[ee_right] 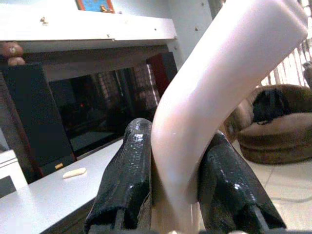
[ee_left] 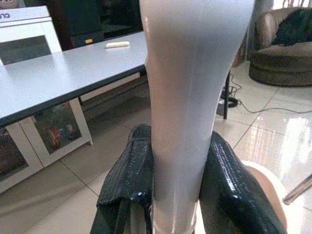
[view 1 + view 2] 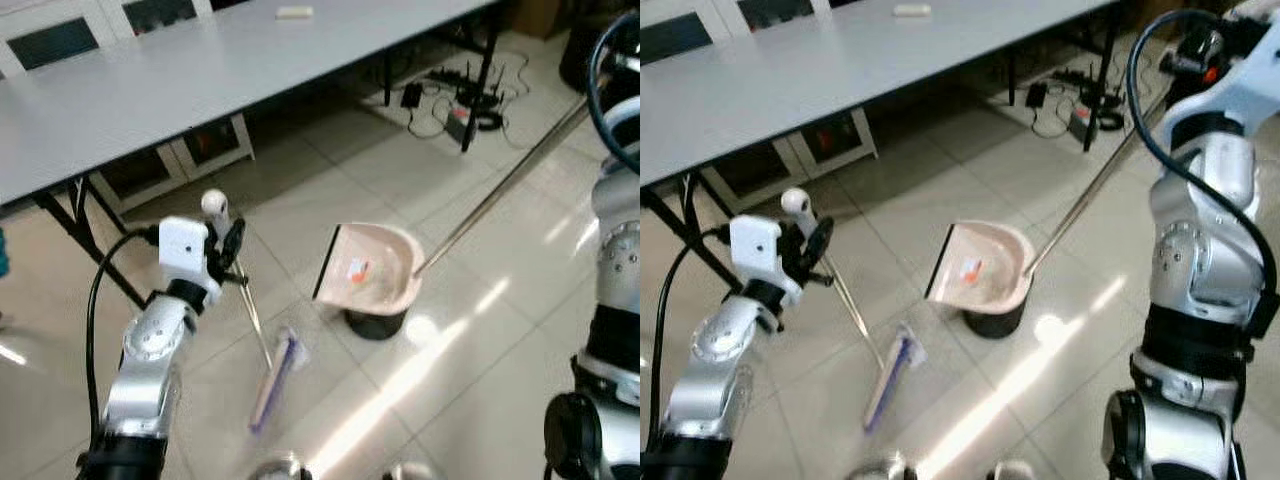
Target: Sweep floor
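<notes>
Left eye view: a tiled floor [image 3: 480, 330] beside a long grey bench [image 3: 200, 70]. The left gripper [image 3: 228, 250], raised at the left, has its jaws clenched on the pale grip at the top of a broom [image 3: 262, 350]; the thin metal shaft slants down to a purple-edged brush head lying on the tiles. Just to the right stands a pink dustpan [image 3: 375, 270], tilted up on its dark base, with a small orange scrap inside. Its long metal pole [image 3: 500, 195] runs up to the right.

Right eye view: the same scene, and here the right gripper [image 3: 1185, 55] sits high at the top right, where the pole ends. Cables [image 3: 1080, 100] lie on the floor under the bench.

Left wrist view: two black fingers [image 2: 131, 185] press either side of the broom's pale grip (bench and a brown sofa [image 2: 282, 48] behind).

Right wrist view: black fingers [image 1: 126, 180] clamp a curved pale pink handle [image 1: 219, 92], the dustpan's top end.
</notes>
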Motion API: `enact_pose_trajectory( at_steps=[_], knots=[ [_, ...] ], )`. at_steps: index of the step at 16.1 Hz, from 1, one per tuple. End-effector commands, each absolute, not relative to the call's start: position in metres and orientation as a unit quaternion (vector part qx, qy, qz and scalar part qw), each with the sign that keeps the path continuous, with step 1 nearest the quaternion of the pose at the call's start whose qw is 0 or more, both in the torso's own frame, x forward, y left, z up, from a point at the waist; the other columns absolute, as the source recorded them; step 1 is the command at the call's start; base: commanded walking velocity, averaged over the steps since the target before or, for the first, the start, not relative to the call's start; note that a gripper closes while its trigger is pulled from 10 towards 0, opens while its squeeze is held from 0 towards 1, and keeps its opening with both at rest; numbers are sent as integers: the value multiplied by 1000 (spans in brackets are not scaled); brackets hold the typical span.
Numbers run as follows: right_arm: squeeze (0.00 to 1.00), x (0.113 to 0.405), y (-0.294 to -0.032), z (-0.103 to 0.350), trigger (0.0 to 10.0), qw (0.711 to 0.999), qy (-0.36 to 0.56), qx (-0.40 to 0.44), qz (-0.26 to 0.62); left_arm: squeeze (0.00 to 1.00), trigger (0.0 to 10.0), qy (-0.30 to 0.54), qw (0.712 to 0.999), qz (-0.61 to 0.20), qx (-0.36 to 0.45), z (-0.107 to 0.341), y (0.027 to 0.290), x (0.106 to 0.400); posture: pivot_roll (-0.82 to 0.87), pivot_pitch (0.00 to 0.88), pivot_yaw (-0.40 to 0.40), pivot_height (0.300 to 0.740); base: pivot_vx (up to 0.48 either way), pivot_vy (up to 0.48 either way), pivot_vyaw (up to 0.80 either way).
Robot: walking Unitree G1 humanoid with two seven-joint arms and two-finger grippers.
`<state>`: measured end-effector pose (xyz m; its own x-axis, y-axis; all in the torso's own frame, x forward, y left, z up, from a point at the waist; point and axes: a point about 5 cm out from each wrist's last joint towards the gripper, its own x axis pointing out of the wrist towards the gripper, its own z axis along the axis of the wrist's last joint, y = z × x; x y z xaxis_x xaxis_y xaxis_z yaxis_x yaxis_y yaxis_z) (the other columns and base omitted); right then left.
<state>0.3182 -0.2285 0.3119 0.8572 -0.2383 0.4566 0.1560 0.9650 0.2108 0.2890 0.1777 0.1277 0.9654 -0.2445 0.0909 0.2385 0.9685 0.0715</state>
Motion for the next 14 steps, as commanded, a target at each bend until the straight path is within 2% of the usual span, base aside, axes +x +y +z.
enact_pose_trajectory(
  at_steps=[1, 11, 14],
  knots=[
    [0, 316, -218, 321, 10000, 954, -272, 102, -80, 0, 10000, -66, 990, -113, 50, 138, 187, 290, -15, 94, 111, 740, 480, 0, 0],
    [0, 314, -231, 314, 10000, 950, -269, 114, -109, 0, 10000, -66, 990, -116, 43, 138, 186, 292, -11, 89, 116, 740, 476, 0, 0],
    [0, 312, -234, 314, 10000, 948, -275, 108, -117, 0, 10000, -58, 990, -118, 45, 137, 185, 292, -12, 86, 117, 740, 0, 0, 0]
  ],
)
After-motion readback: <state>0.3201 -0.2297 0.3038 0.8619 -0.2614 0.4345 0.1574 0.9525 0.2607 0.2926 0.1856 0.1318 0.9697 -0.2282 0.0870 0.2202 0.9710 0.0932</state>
